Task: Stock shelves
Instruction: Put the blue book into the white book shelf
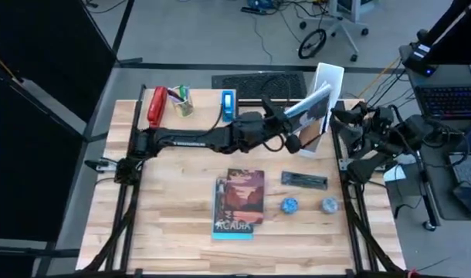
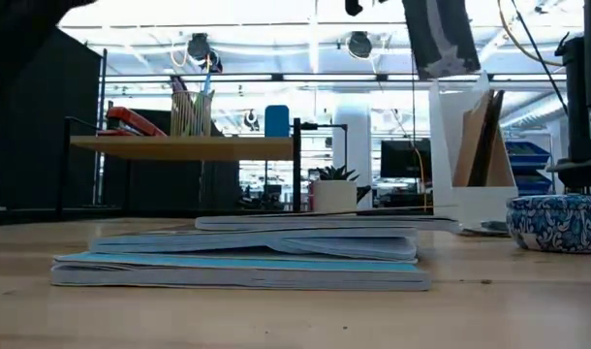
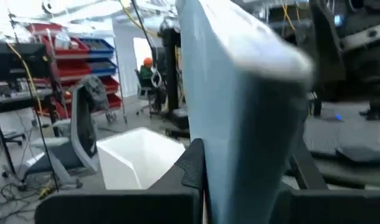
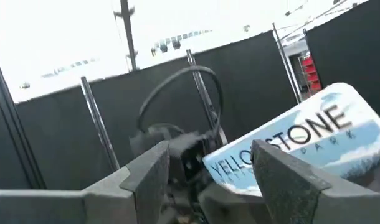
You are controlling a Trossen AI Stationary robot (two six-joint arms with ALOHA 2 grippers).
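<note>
The left gripper is clamped on one end of a thin light-blue paperback lettered "Yellowstone", carrying it raised and slanted so its far end hangs over the open top of the large white box-shaped file holder just ahead of the fingers. In the left wrist view the book's pale cover rises between the two dark fingers, with the white holder below and beyond them.

By its look the book is light and flat but only moderately stiff; held by an end, it may sag or swing, and a glossy cover could slide in the pads. A hold low on the spine side, near a corner, seems the safest purchase while it is lowered upright beside the brown folders already standing in the holder.

Behind the gripper, toward the arm's base, the low light-wood plank shelf on thin black legs carries a red stapler, a pencil cup and a small blue box. Three more books lie stacked on the tabletop below the arm.

The right gripper waits folded back at the table's edge, fingers spread and empty, facing the raised book.
</note>
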